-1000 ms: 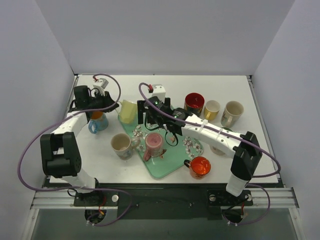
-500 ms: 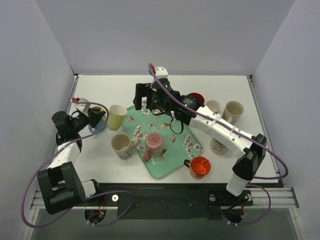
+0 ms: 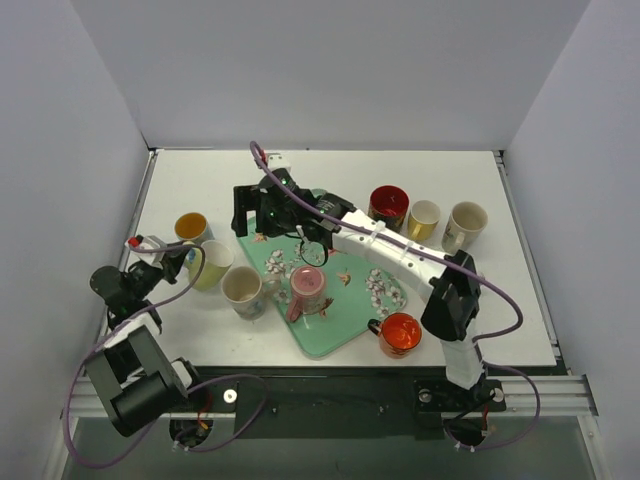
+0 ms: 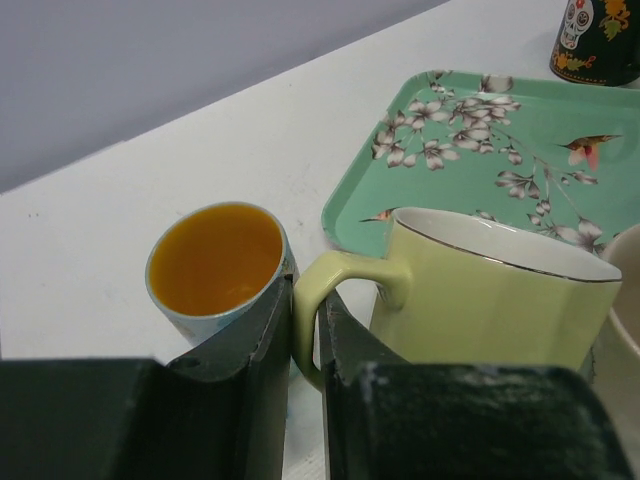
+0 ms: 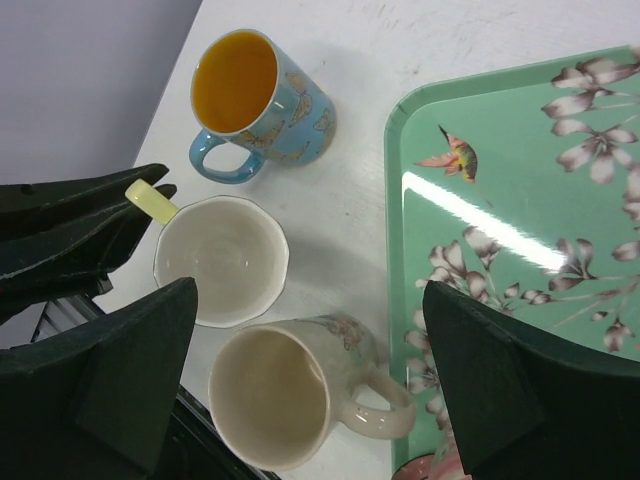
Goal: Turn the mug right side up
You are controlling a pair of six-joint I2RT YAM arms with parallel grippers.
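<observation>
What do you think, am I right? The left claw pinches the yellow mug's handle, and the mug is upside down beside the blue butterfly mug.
Not quite. The left claw does pinch the yellow mug by its handle beside the blue butterfly mug, but the mug stands right side up, mouth open to the top. The right wrist view shows it.

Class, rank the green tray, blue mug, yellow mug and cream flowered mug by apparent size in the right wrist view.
1. green tray, though cropped.
2. cream flowered mug, perhaps only nearer.
3. yellow mug and blue mug look alike; unranked.
</observation>
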